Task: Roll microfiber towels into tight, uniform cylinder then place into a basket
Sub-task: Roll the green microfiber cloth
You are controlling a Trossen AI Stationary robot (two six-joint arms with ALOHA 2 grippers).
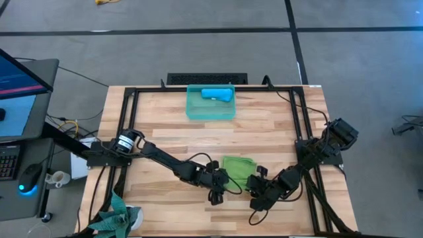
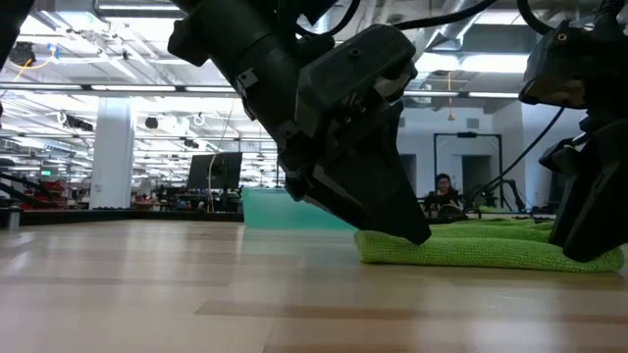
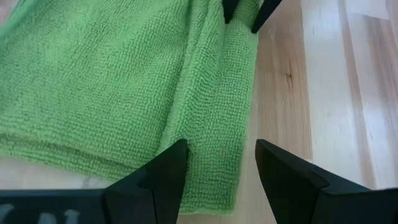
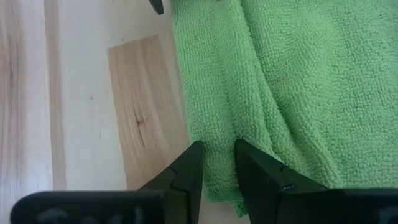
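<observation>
While the lime green towel (image 1: pixel 238 169) lies part-folded near the table's (image 1: pixel 165 119) front edge, the left gripper (image 3: pixel 214 163) straddles its fold, fingers partly open. Right gripper (image 4: pixel 217 163) straddles the same fold narrowly; blue towel (image 1: pixel 217 94) sits rolled in the far basket (image 1: pixel 210 111).

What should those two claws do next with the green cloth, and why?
Probably the left gripper should close its open fingers on the folded edge of the green towel. The right gripper already straddles that edge, the towel lies unrolled, and the blue towel sits in the basket.
</observation>
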